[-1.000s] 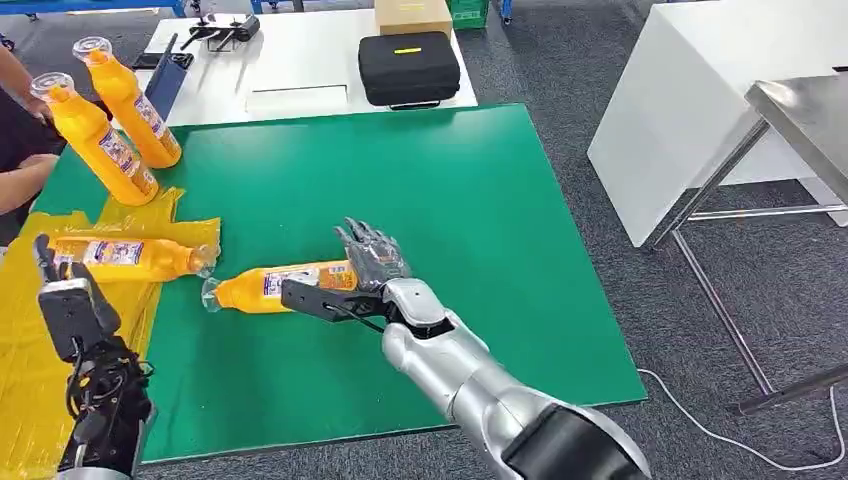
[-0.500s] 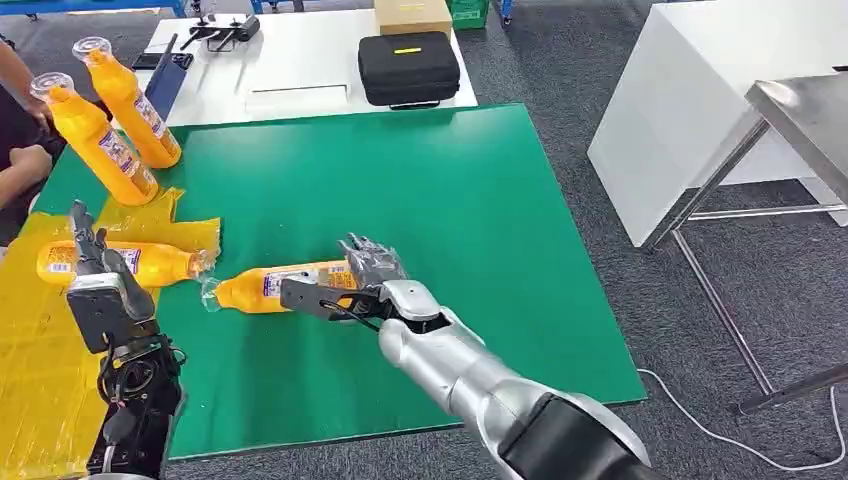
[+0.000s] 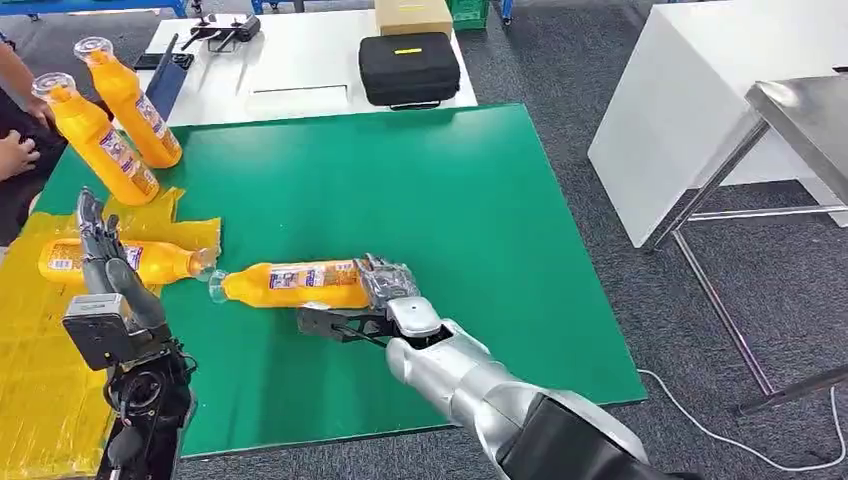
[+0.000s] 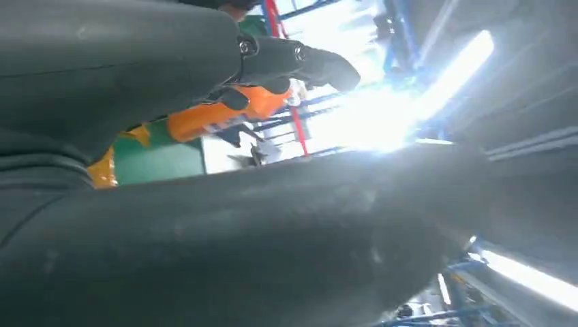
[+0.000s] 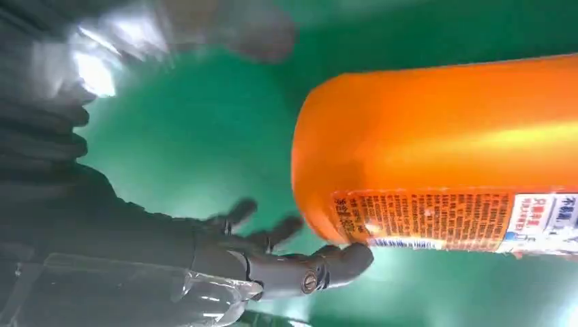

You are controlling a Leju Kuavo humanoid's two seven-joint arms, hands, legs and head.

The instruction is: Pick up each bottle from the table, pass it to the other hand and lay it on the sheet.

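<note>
An orange bottle (image 3: 290,284) (image 5: 443,150) lies on its side on the green mat (image 3: 480,200). My right hand (image 3: 385,300) (image 5: 272,266) is at its base, fingers behind it and thumb stretched along its near side. One fingertip touches the label edge, and mat shows between the thumb and the bottle. A second bottle (image 3: 150,262) lies on the yellow sheet (image 3: 40,380) at the left. My left hand (image 3: 100,255) stands upright over it with fingers apart, holding nothing. Two more bottles (image 3: 95,140) (image 3: 130,100) stand at the back left.
A person's hand (image 3: 15,155) is at the left edge beside the upright bottles. Behind the mat, a white table (image 3: 300,60) carries a black case (image 3: 408,67) and a cardboard box (image 3: 412,14). A white table (image 3: 700,90) and a metal one (image 3: 800,110) stand on the right.
The bottle on the mat has swung to lie level, its neck a little farther from me. My right hand has drawn in around its base. My left hand has risen and moved right.
</note>
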